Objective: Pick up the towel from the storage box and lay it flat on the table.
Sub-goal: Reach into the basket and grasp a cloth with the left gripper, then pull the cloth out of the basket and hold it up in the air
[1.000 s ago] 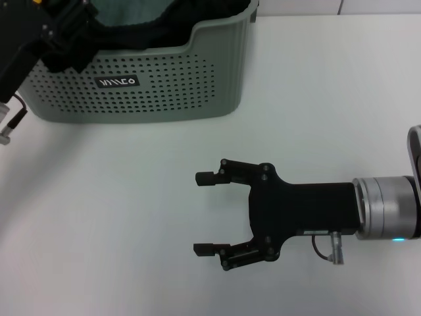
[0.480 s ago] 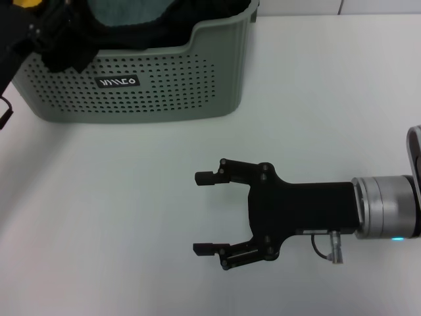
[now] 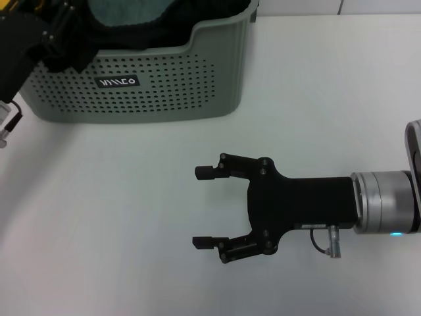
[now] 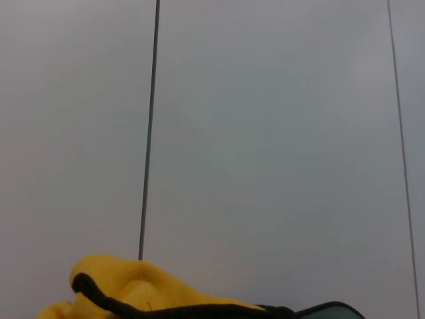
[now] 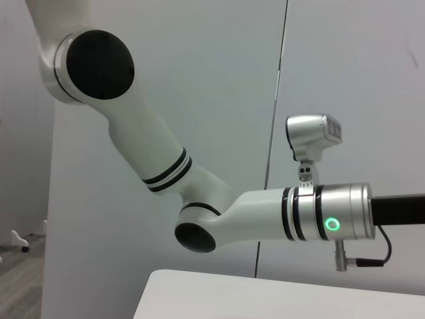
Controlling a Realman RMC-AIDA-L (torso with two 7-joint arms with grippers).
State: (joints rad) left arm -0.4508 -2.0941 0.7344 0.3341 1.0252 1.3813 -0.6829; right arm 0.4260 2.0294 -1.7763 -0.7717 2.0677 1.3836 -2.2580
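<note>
The teal-green towel (image 3: pixel 125 10) sits in the sage-green storage box (image 3: pixel 145 85) at the upper left of the head view, tangled among black fabric (image 3: pixel 141 33), with nothing of it out on the white table (image 3: pixel 118 217) yet. The left gripper (image 3: pixel 56 36) hangs over the box's left end at the frame's upper-left corner; I cannot tell how its fingers stand or whether they have cloth. The likely trouble is a wrong catch: the towel's black piping runs right against the black fabric, so a pinch there could lift that, or the yellow cloth (image 4: pixel 146 289), or drag the light box along. The right gripper (image 3: pixel 210 207) hovers over bare table at lower centre, fingers wide apart and empty, well clear of the box. The left wrist view shows the yellow cloth with a dark edge and a sliver of teal beside it, all at its lower edge. The right wrist view shows a robot arm against a wall.
</note>
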